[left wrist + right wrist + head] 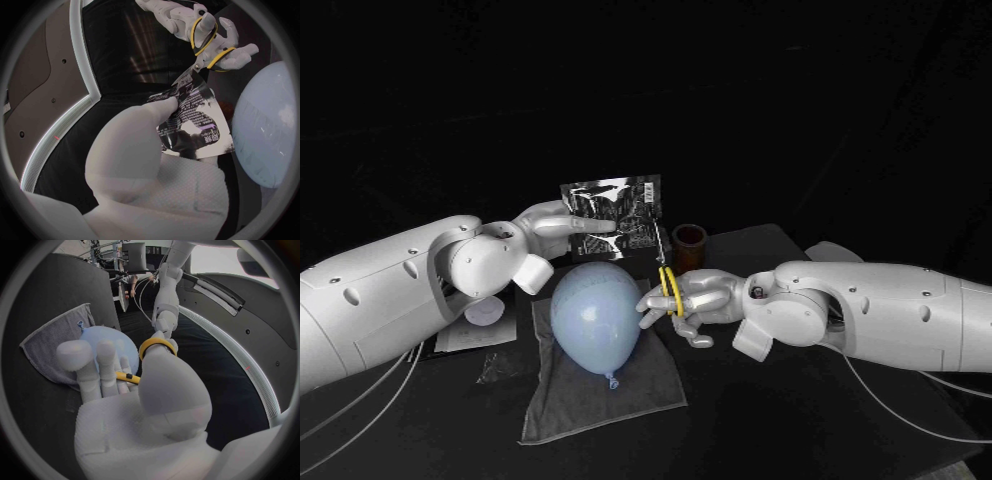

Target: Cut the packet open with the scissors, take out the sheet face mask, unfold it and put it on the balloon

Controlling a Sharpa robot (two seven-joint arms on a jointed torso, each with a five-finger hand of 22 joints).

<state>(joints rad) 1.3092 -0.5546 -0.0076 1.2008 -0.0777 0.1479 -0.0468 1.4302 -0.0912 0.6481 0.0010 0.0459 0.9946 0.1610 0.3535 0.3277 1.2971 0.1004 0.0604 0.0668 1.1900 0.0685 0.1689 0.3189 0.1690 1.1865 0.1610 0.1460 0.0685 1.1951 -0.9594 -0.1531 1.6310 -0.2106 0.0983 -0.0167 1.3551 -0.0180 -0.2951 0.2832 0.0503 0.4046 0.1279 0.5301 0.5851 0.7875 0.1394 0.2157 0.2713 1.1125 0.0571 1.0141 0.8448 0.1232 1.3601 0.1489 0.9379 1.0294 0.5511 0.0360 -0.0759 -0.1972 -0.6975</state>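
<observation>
My left hand (564,228) holds a dark, shiny packet (612,206) upright above the table, pinched at its lower left; the left wrist view shows the packet (195,125) in front of the left hand (140,150). My right hand (689,298) grips yellow-handled scissors (671,281), blades pointing up at the packet's right edge. Seen from the left wrist, the scissors (206,47) meet the packet's corner, held by the right hand (187,17). A pale blue balloon (596,315) lies on a grey cloth (606,395) between the hands. The right wrist view shows the right hand (134,395), scissors handle (156,344) and balloon (103,337).
A brown cylinder (689,238) stands behind the scissors. A small white round thing (485,312) and some flat sheets (470,338) lie under my left forearm. The grey cloth (56,337) reaches beyond the balloon toward the table's front.
</observation>
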